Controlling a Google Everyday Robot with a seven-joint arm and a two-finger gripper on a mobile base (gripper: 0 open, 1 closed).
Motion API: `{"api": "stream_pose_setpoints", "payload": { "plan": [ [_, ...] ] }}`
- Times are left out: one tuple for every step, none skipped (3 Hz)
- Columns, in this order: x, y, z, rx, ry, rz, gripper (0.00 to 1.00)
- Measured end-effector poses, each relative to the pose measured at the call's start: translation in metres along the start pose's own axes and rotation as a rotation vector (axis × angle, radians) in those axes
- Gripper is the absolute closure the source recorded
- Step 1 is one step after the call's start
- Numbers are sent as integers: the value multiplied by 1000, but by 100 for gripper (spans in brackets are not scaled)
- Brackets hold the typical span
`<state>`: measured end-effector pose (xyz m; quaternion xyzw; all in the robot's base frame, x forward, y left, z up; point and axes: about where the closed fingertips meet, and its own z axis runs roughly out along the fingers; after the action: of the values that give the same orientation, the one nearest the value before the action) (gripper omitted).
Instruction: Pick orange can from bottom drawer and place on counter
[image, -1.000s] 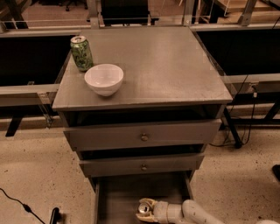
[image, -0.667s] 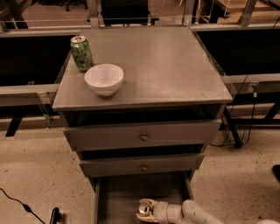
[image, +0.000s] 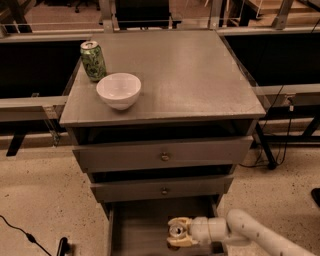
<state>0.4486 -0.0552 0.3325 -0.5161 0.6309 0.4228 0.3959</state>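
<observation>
The bottom drawer (image: 135, 230) is pulled open below the two upper drawers. My gripper (image: 178, 232) reaches into it from the lower right. Its pale fingers (image: 178, 221) are closed on either side of the orange can (image: 176, 231). Only the can's silver top shows between them. The counter (image: 190, 75) is the flat grey top of the cabinet, well above the gripper.
A green patterned can (image: 93, 60) and a white bowl (image: 119, 90) stand at the counter's left side. Two shut upper drawers with brass knobs (image: 164, 156) overhang the open drawer. A black cable (image: 22, 234) lies on the floor at lower left.
My gripper and the can between its fingers have shifted slightly right and up inside the bottom drawer. Everything on the counter is unchanged.
</observation>
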Motion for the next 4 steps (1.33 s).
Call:
{"api": "stream_pose_setpoints", "payload": {
  "plan": [
    [-35,0,-22,-52,12,-48,100],
    [-40,3,-21,-66,-8,-59,100],
    [-70,21,-34,-92,-46,-129,100],
    [-150,72,-78,-63,-49,-279,100]
  ]
}}
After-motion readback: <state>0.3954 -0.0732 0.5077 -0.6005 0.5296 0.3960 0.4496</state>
